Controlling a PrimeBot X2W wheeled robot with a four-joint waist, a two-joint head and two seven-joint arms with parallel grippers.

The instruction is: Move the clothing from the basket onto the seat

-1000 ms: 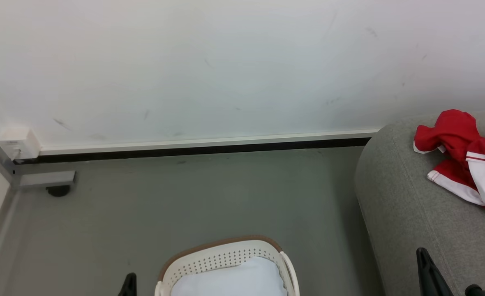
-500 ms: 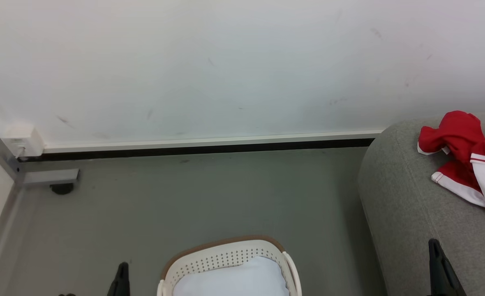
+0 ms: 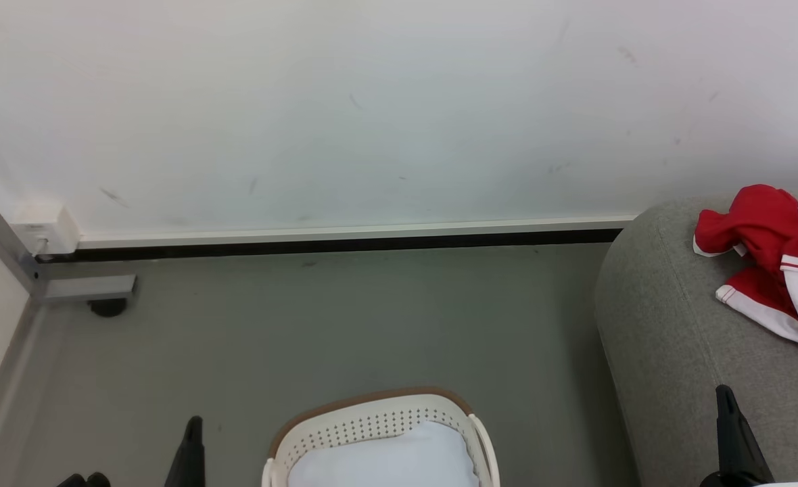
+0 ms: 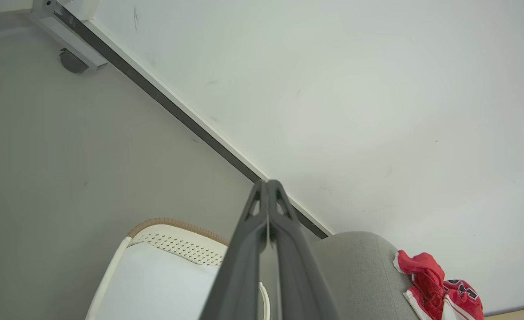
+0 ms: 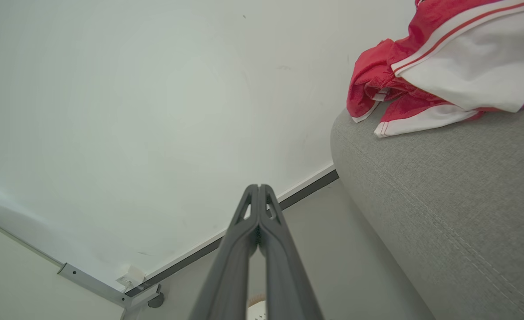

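Grey floor [image 3: 345, 325]: clothing [image 3: 750, 220] on the seat [image 3: 669, 352], basket [image 3: 372, 423] nearby.
Left gripper [image 4: 267, 183] and right gripper [image 5: 259, 186] jaws together, empty; left wrist view catches black numerals [image 4: 464, 289].

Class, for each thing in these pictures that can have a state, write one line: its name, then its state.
clothing: crumpled in a heap on the seat, not held.
basket: upright on the floor, white liner inside, no red showing in the part seen.
seat: bearing the clothing near its corner.
left gripper: shut, empty.
right gripper: shut, empty.
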